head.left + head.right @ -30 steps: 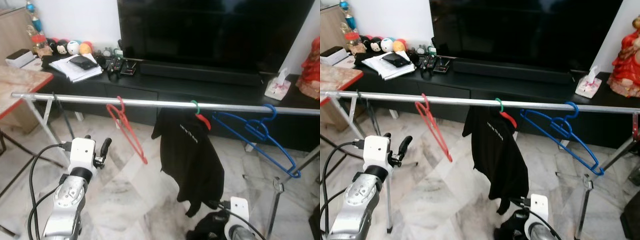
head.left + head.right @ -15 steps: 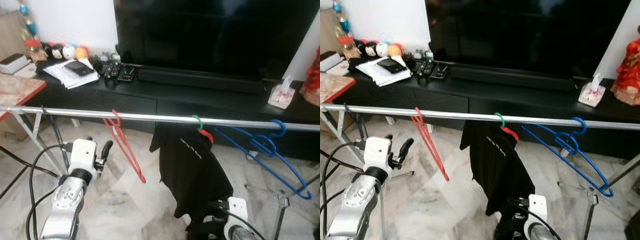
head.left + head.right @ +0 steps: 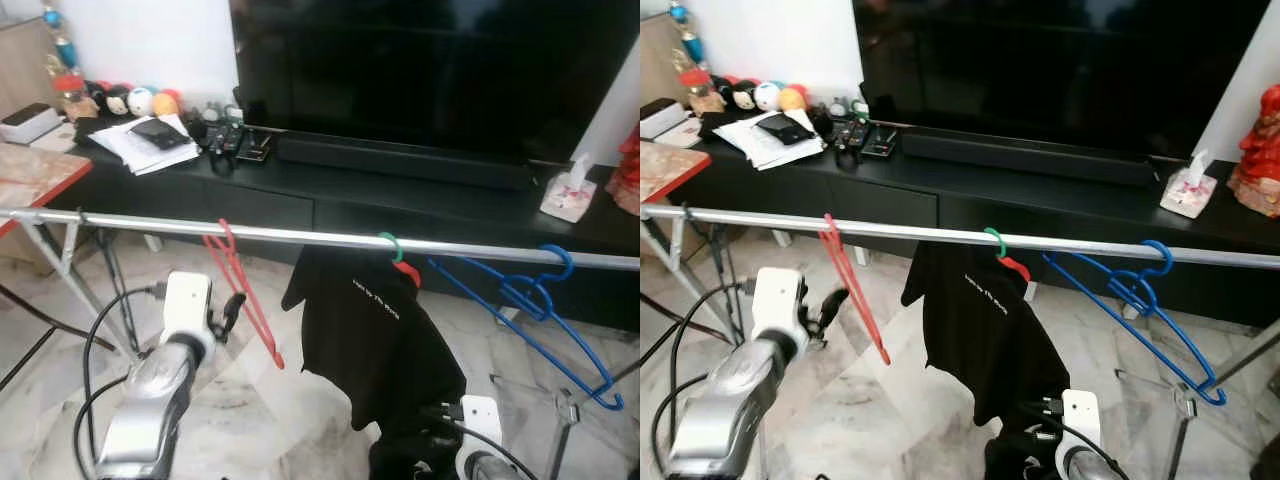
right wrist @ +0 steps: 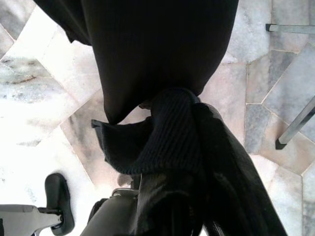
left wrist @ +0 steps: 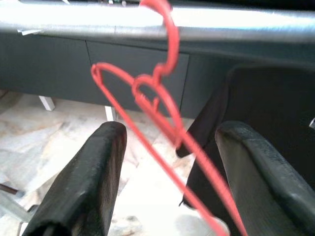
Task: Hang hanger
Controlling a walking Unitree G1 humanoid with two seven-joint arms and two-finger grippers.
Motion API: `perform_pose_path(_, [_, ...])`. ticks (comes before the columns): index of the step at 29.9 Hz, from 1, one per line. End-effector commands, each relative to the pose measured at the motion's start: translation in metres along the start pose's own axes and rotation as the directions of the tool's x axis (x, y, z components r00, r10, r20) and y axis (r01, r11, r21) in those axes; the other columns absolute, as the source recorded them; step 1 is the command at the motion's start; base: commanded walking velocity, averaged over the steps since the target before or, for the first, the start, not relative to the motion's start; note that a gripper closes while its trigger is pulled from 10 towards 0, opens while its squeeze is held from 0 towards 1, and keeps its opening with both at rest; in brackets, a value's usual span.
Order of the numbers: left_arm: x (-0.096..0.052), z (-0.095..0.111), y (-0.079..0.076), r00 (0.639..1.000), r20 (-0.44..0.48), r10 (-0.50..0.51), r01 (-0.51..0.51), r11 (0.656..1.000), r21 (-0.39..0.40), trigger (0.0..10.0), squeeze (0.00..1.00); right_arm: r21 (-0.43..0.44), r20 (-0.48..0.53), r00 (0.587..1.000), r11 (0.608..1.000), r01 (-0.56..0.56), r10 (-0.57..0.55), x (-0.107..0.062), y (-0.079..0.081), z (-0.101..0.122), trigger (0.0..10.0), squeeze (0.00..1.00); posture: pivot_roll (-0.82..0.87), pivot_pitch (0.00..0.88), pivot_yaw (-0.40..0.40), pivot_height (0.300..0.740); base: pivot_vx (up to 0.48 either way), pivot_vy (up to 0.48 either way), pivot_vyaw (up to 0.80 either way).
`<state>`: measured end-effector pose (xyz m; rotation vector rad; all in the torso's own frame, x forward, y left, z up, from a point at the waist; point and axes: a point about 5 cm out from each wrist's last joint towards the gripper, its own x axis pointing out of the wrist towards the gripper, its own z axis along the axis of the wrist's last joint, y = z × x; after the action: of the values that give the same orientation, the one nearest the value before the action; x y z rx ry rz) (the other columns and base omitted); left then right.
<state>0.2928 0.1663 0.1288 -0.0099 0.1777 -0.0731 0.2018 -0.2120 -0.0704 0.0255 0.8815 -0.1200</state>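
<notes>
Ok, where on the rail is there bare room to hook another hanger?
The rail is bare from the black hanger near its left end to the red hanger, and between that and the green hook carrying the black shirt. It is also bare between the green hook and the blue hangers.

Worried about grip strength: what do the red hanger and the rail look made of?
Red hanger: thin, glossy, uniformly coloured rod, probably plastic or coated wire. Rail: round silver tube with a bright sheen, likely bare metal.
</notes>
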Motion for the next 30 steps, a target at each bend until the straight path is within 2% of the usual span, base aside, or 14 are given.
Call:
perform_pose_path(1, [0.003, 0.002, -0.003, 1.000, -0.024, -0.001, 0.000, 0.999, -0.033, 10.0, 1.00, -0.010, 0.019, 1.000, 1.000, 0.001, -0.001, 0.001, -0.001, 0.007, 10.0, 0.00, 0.00, 0.000, -0.035, 0.740, 0.000, 0.000, 0.00])
perform_pose_path(3, [0.006, 0.002, -0.005, 0.999, -0.052, -0.003, 0.001, 0.999, -0.054, 10.0, 1.00, -0.010, 0.019, 1.000, 1.000, 0.000, 0.000, 0.001, -0.001, 0.007, 10.0, 0.00, 0.00, 0.000, -0.036, 0.740, 0.000, 0.000, 0.00])
perform_pose_path(4, [0.011, -0.003, -0.007, 0.994, -0.109, -0.015, 0.008, 0.998, -0.068, 10.0, 1.00, -0.015, 0.020, 1.000, 1.000, -0.002, 0.003, 0.001, 0.000, 0.008, 10.0, 0.00, 0.00, 0.000, -0.035, 0.740, 0.000, 0.000, 0.00])
perform_pose_path(5, [0.014, -0.006, -0.009, 0.989, -0.148, -0.025, 0.016, 0.998, -0.064, 10.0, 1.00, -0.018, 0.020, 1.000, 1.000, -0.004, 0.004, 0.001, 0.000, 0.008, 10.0, 0.00, 0.00, 0.000, -0.035, 0.740, 0.000, 0.000, 0.00])
perform_pose_path(8, [0.018, -0.010, -0.010, 0.981, -0.191, -0.022, 0.012, 0.999, -0.052, 10.0, 1.00, -0.020, 0.021, 1.000, 1.000, -0.005, 0.006, 0.001, 0.000, 0.008, 10.0, 0.00, 0.00, 0.000, -0.034, 0.740, 0.000, 0.000, 0.00])
perform_pose_path(13, [0.026, -0.013, -0.005, 0.972, -0.231, 0.035, -0.043, 0.999, -0.029, 10.0, 1.00, -0.023, 0.022, 1.000, 1.000, -0.006, 0.007, 0.001, 0.000, 0.009, 10.0, 0.00, 0.00, 0.000, -0.037, 0.740, 0.000, 0.000, 0.00])
perform_pose_path(16, [0.033, -0.010, -0.006, 0.975, -0.221, 0.037, -0.045, 0.999, -0.031, 10.0, 1.00, -0.027, 0.022, 1.000, 1.000, -0.008, 0.008, 0.001, 0.000, 0.009, 10.0, 0.00, 0.00, 0.000, -0.039, 0.740, 0.000, 0.000, 0.00])
perform_pose_path(17, [0.034, -0.009, -0.007, 0.976, -0.215, 0.042, -0.045, 0.999, -0.009, 10.0, 0.11, -0.028, 0.022, 1.000, 1.000, -0.008, 0.009, 0.002, 0.000, 0.010, 10.0, 0.00, 0.00, 0.000, -0.039, 0.740, 0.000, 0.000, 0.00])
perform_pose_path(18, [0.035, -0.008, -0.008, 0.977, -0.211, 0.040, -0.044, 0.999, -0.014, 10.0, 0.00, -0.029, 0.022, 1.000, 1.000, -0.008, 0.009, 0.002, 0.000, 0.010, 10.0, 0.00, 0.00, 0.000, -0.039, 0.740, 0.000, 0.000, 0.00])
perform_pose_path(27, [0.055, -0.006, -0.015, 0.979, -0.193, 0.063, -0.066, 0.998, -0.009, 10.0, 0.00, -0.037, 0.024, 1.000, 0.999, -0.011, 0.012, 0.002, -0.001, 0.011, 10.0, 0.00, -0.01, 0.000, -0.045, 0.740, 0.000, 0.000, 0.00])
perform_pose_path(30, [0.066, -0.002, -0.018, 0.980, -0.178, 0.092, -0.090, 0.996, 0.017, 10.0, 0.00, -0.037, 0.025, 1.000, 0.999, -0.010, 0.011, 0.002, -0.001, 0.011, 10.0, 0.00, -0.01, 0.000, -0.045, 0.740, 0.000, 0.000, 0.00])
